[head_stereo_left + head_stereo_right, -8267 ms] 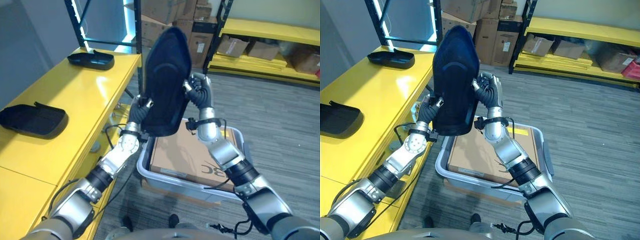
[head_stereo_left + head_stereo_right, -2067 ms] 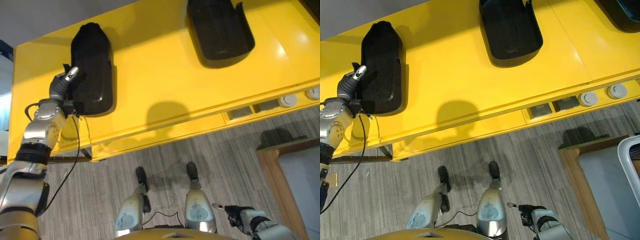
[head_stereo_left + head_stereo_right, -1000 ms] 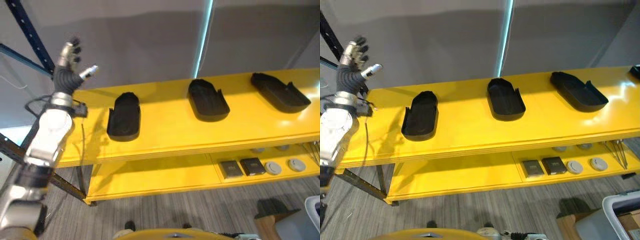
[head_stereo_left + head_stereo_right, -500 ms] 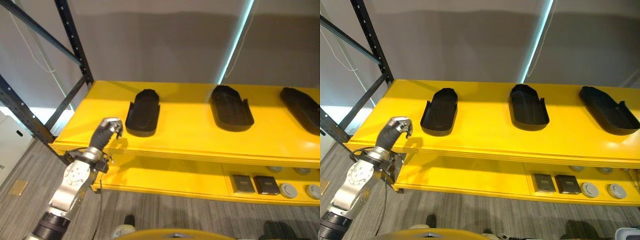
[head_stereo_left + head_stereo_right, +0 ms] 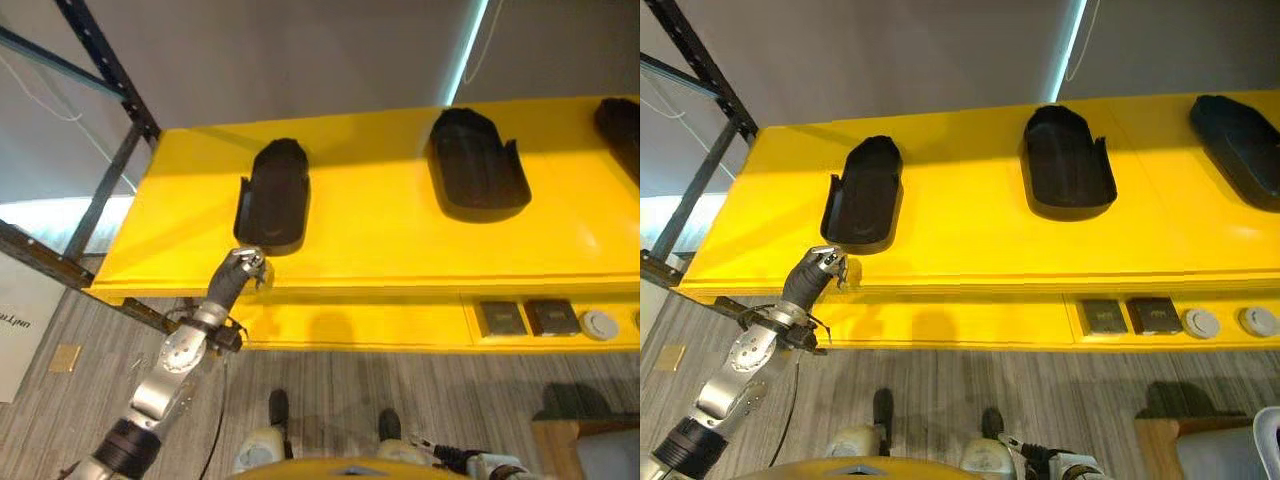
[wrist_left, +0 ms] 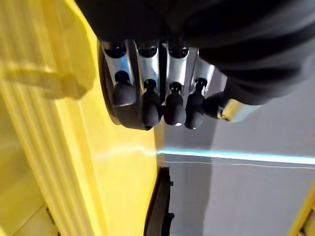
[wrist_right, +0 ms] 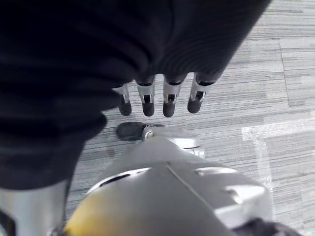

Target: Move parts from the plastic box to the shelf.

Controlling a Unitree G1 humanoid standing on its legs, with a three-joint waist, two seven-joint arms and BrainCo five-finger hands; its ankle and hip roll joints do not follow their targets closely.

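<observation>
Hanging curled and empty — left hand before the yellow shelf, grey wall behind.

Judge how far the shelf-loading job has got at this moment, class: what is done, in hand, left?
Done: three black parts lie on the yellow shelf, the nearest one just beyond the left hand. In hand: nothing; the left hand is curled and empty, and the right hand hangs open over the floor. Left: the plastic box's contents cannot be judged.

The shelf is bright yellow, and the parts lying on it are black. The floor is grey with fine stripes. The left hand is silver with dark fingertips.
</observation>
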